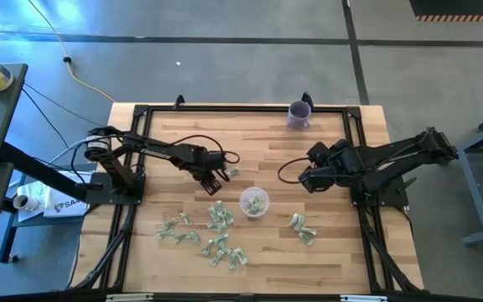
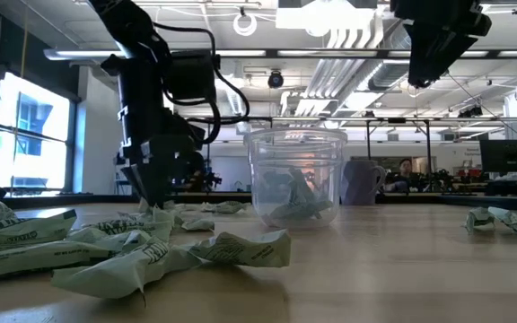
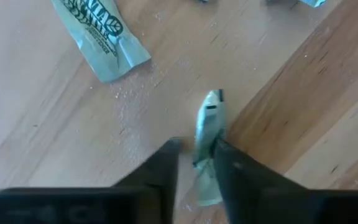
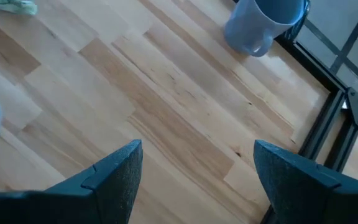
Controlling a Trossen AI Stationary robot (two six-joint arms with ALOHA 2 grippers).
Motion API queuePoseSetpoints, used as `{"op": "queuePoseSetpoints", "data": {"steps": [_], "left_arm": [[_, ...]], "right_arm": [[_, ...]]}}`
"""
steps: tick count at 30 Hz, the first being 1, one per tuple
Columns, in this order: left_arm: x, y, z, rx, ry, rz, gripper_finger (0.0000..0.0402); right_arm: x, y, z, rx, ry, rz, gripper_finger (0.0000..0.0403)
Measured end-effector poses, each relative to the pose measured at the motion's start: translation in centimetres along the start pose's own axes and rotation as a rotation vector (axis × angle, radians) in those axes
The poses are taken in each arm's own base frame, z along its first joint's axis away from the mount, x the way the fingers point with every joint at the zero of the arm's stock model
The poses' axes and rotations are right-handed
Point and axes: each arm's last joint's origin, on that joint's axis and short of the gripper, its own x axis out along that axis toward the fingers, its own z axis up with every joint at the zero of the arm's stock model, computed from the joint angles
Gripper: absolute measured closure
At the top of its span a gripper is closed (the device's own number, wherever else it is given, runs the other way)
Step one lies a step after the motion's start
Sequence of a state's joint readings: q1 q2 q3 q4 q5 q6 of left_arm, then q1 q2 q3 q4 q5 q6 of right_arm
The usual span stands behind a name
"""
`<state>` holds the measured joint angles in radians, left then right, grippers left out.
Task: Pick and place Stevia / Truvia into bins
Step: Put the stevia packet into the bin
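Note:
Several pale green sachets [image 1: 212, 235] lie scattered on the near half of the wooden table, and two more [image 1: 303, 228] lie to the right. The clear cup [image 1: 254, 202] stands upright among them with a few sachets inside [image 2: 296, 205]. My left gripper [image 1: 212, 180] hangs low over the table, left of the cup and a little farther back, closing on one sachet [image 3: 207, 127]. Another sachet [image 3: 101, 38] lies flat on the table close by. My right gripper [image 1: 307, 176] waits open, raised above the table to the right of the cup. My left gripper has one pale green sachet between its two fingers [image 3: 229, 168], coming from above and pointing down. The fingers stand either side of it, not yet tight on it. Its free end [image 3: 213, 99] sticks out past the fingertips toward the table; whether that end touches the wood I cannot tell.
A purple cup [image 1: 298, 113] stands near the table's far edge, right of centre. A black frame [image 1: 241, 109] runs around the table. Bare wood lies between the two arms and along the far half.

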<state>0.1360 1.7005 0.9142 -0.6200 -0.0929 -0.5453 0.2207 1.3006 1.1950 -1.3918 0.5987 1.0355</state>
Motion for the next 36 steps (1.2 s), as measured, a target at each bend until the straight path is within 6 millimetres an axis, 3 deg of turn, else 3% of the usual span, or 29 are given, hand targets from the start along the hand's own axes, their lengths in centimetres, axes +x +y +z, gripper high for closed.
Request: {"op": "queuePoseSetpoints", "data": {"steps": [5,8,12,17,19,28,36], "left_arm": [[-0.4,0.0,0.0,-0.001,-0.005,-0.023,0.0376],[-1.4,-0.1,-0.1,-0.022,0.011,-0.057,0.0379],[-5.8,-1.8,0.5,-0.041,-0.107,-0.16,0.0363],[-11.8,-5.5,0.6,0.011,-0.396,-0.389,0.0382],[-12.9,-6.8,0.7,0.033,-0.482,-0.463,0.0382],[-10.1,-9.8,2.7,0.115,-0.463,-0.556,0.0379],[-8.6,-11.6,3.8,0.216,-0.425,-0.56,0.0374]], "right_arm": [[0.2,0.0,0.4,0.023,-0.017,0.003,0.0108],[0.2,0.4,0.8,0.054,-0.084,0.017,0.0108],[0.1,0.8,1.3,0.064,-0.153,0.039,0.0108],[0.1,0.9,1.4,0.066,-0.165,0.039,0.0108],[0.1,0.8,1.3,0.054,-0.142,0.042,0.0108],[-1.0,0.1,-1.7,-0.044,0.059,0.0,0.0108],[-2.4,2.0,-4.4,-0.064,0.119,0.086,0.0108]]}}
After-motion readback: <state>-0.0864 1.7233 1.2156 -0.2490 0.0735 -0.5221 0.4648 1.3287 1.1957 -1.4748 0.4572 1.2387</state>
